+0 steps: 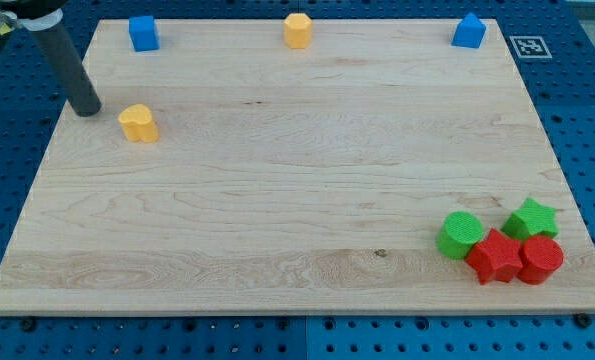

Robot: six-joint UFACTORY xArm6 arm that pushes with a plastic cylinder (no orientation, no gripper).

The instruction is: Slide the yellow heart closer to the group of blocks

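The yellow heart [138,123] lies on the wooden board [297,180] at the view's upper left. My tip [85,108] rests on the board just left of the heart and slightly above it, a short gap apart. The group of blocks sits at the view's lower right: a green cylinder [461,234], a green star [531,218], a red star [495,256] and a red cylinder [540,260], all close together.
Along the view's top edge stand a blue block [143,33] at the left, a yellow hexagon [297,30] in the middle and a blue block [468,31] at the right. A marker tag [530,46] lies off the board's top right corner.
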